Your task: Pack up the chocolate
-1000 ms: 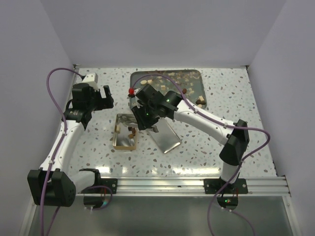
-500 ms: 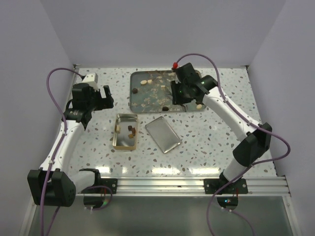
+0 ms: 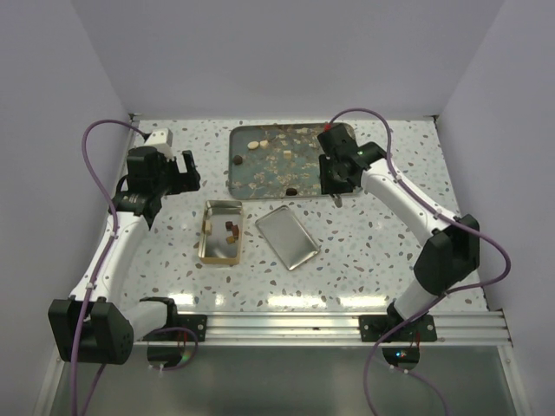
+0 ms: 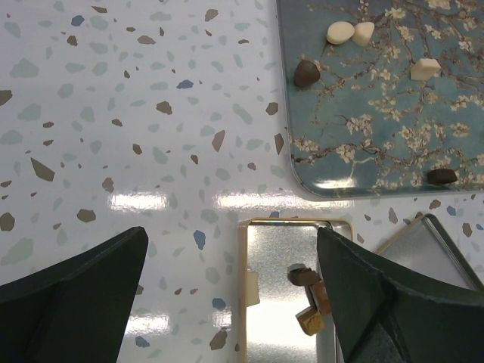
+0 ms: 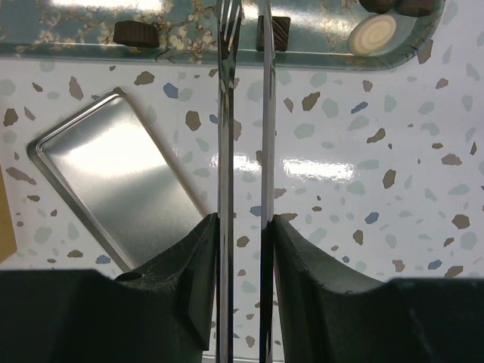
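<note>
Small chocolates lie on the teal blossom tray (image 3: 260, 173): a dark one (image 4: 306, 72), cream ones (image 4: 340, 32), a square brown one (image 5: 274, 32) and a tan round one (image 5: 376, 34). The open gold tin (image 3: 217, 247) holds a few chocolates (image 4: 306, 276). Its silver lid (image 3: 288, 237) lies beside it. My right gripper (image 3: 336, 184) is shut on metal tongs (image 5: 246, 113) at the tray's front right edge. The tong blades are apart with nothing between them, and their tips are beside the square chocolate. My left gripper (image 3: 178, 173) is open and empty, above the table left of the tin.
The lid also shows in the right wrist view (image 5: 113, 189), left of the tongs. The terrazzo tabletop (image 3: 373, 243) runs to white walls at the back and sides. A metal rail (image 3: 347, 325) lines the near edge.
My right arm swung away from above the gold tin to the tray's right side, then drew back to the tray's front right edge. The left arm has not moved.
</note>
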Motion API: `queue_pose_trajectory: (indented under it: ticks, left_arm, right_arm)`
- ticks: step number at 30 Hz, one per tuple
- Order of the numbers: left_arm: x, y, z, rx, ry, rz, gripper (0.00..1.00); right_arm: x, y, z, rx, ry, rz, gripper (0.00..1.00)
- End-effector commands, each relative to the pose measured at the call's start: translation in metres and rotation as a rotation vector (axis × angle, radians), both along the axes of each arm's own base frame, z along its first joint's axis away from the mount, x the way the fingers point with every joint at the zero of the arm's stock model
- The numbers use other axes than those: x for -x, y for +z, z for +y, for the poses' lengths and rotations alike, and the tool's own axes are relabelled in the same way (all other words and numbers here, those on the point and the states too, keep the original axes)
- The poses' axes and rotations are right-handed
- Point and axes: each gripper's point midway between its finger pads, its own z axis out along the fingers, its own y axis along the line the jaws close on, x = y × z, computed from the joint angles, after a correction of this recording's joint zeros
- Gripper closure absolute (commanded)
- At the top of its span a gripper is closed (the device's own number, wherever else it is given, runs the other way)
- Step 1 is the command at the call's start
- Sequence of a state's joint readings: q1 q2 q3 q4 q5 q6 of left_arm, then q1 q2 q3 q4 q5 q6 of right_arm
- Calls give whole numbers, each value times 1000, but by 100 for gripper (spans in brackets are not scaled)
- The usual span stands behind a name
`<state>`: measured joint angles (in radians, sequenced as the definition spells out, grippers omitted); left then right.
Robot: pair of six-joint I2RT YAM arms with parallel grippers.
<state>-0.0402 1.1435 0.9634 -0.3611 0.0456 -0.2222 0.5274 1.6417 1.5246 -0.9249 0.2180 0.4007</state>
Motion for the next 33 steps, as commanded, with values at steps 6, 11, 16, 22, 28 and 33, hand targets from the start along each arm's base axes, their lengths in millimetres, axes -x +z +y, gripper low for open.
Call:
queue_pose_trajectory:
  ticks: [6,11,16,22,28,33]
  left_arm:
    - [-5,17,2,3,3,-62,0]
    - [-3,15,1,3,1,-56,0]
    - [-2,16,2,0,1,-61,0]
    - [-1,16,4,-10,6,-62,0]
    - [-2,17,3,-7,6,-65,0]
    - [-2,16,3,-8,4,-60,0]
  right_arm:
    - [-17,-9,-7,4,-92,-33,62]
    - [-21,-17,-9,-5,-117,-22,60]
    - [-23,-33,-6,-33,-132,6,59]
    - [-27,-42,0,-73,-137,23,59]
    - [-34,-42,6,-106,-137,28,59]
    - [-36,-44,5,-101,-139,31,58]
